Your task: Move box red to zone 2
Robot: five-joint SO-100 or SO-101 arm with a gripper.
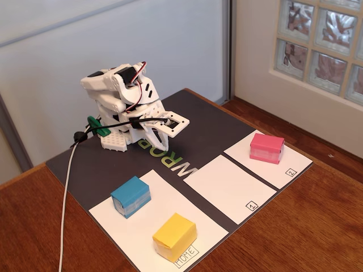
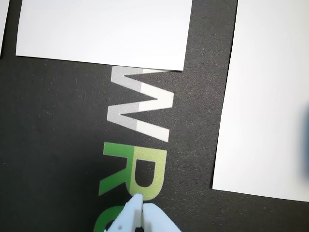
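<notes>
The red box looks pink-red and sits on the white sheet marked 2 at the far right in the fixed view. My gripper is folded back near the arm's base, far left of the box, fingers together and empty, pointing down at the dark mat. In the wrist view the gripper shows at the bottom edge, shut, over the green lettering. The red box is out of the wrist view.
A blue box and a yellow box sit on the white HOME sheet at the front left. A white sheet marked 1 lies in the middle. A white cable runs down the left.
</notes>
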